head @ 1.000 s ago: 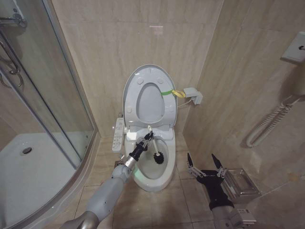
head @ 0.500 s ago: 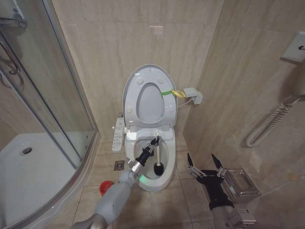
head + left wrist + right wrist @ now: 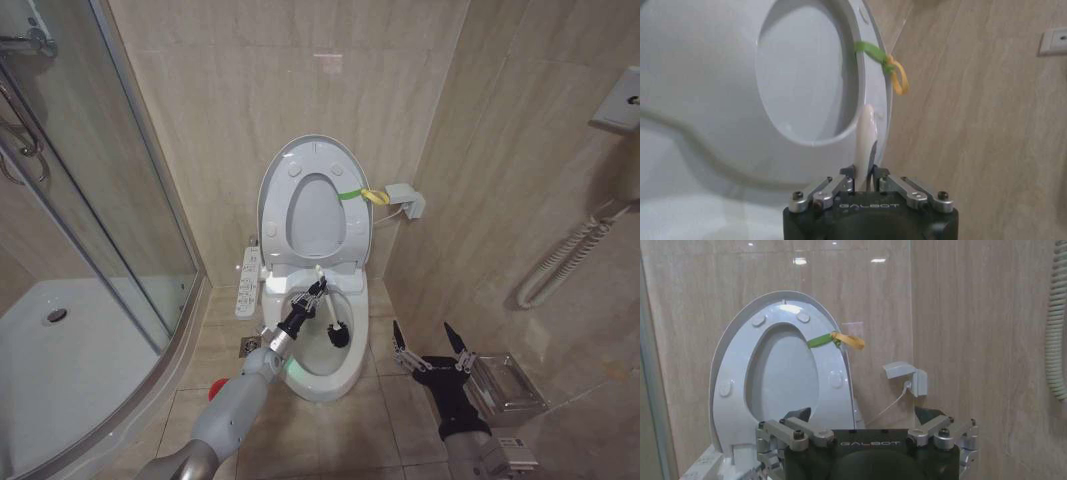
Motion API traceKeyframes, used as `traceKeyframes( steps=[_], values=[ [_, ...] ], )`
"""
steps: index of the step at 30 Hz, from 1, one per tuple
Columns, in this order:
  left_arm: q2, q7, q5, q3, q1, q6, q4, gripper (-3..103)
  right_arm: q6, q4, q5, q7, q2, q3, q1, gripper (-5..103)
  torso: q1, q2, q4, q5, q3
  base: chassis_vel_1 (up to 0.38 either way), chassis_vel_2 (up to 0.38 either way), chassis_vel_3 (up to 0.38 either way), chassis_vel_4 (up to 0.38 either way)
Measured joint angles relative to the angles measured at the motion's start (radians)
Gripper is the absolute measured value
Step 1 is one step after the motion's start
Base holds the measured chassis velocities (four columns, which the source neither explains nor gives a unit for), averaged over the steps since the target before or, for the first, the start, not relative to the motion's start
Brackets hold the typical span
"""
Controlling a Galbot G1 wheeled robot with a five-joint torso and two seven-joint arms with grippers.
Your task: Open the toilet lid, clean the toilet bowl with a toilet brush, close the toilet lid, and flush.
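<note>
The toilet brush (image 3: pixel 326 318) sits head-down inside the toilet bowl (image 3: pixel 352 372), its handle clamped by the left gripper (image 3: pixel 313 296) at the bowl's 12 o'clock rim. The toilet lid (image 3: pixel 316 155) stands raised at 12 o'clock against the wall. The right gripper (image 3: pixel 432 346) hovers at the bowl's 4 o'clock, fingers spread apart, holding nothing.

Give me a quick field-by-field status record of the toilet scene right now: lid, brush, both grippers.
lid: large white glossy oval toilet lid raised upright against the wall, yellow-green strap loop at its edge
bowl: white ceramic toilet bowl open
brush: slim white-handled toilet brush, dark bristle head down inside the bowl
left gripper: over the bowl, shut on the brush handle
right gripper: open, idle beside the toilet above the tiled floor
button panel: white panel at the bowl's side, untouched
</note>
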Motion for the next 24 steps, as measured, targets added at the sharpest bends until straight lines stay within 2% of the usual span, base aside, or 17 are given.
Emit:
traceKeyframes(
  steps=[7, 15, 24],
  values=[
    [0.001, 0.016, 0.018, -0.007, 0.056, -0.008, -0.001, 17, 0.000, 0.000, 0.000, 0.000, 0.000, 0.000, 0.000, 100, 0.000, 0.000, 0.0003, 0.0000, 0.000, 0.000, 0.000, 0.000, 0.000],
    [0.022, 0.005, 0.005, -0.008, 0.035, -0.005, -0.019, 17, 0.000, 0.000, 0.000, 0.000, 0.000, 0.000, 0.000, 100, 0.000, 0.000, 0.0001, -0.0001, 0.000, 0.000, 0.000, 0.000, 0.000],
    [-0.014, 0.006, 0.011, -0.034, 0.067, -0.002, -0.049, 17, 0.000, 0.000, 0.000, 0.000, 0.000, 0.000, 0.000, 100, 0.000, 0.000, 0.0000, 0.0000, 0.000, 0.000, 0.000, 0.000, 0.000]
  ],
)
